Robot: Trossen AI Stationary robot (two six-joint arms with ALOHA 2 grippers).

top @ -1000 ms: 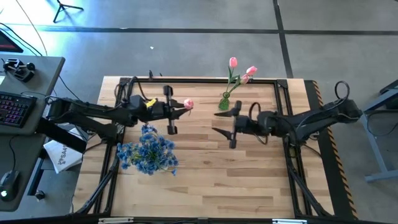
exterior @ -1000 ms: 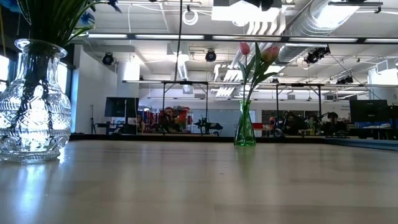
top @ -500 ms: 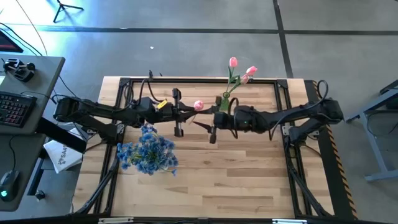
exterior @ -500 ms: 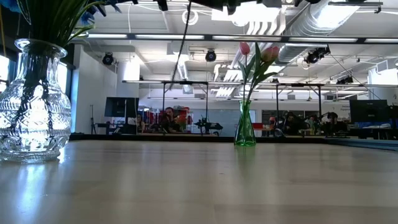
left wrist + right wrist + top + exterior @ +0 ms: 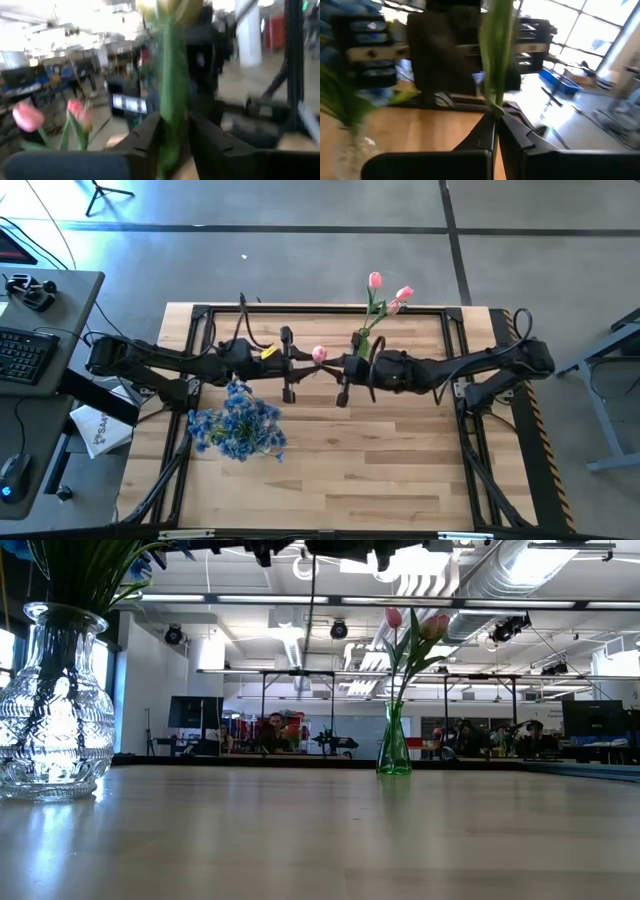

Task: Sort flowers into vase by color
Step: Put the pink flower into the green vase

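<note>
Pink tulip [image 5: 319, 352] on thick green stem, clamped in right tool [image 5: 342, 381], left tool [image 5: 288, 365] slackened around it.

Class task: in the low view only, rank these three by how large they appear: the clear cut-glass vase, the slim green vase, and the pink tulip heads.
1. Clear cut-glass vase: largest by far, though it stands nearest the camera, so true size is unsure.
2. Slim green vase: farther back.
3. Pink tulip heads: smallest; the right one looks larger than the left.

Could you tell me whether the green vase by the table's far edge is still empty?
No, the low view shows the green vase already holding pink tulips on green stems.
</note>
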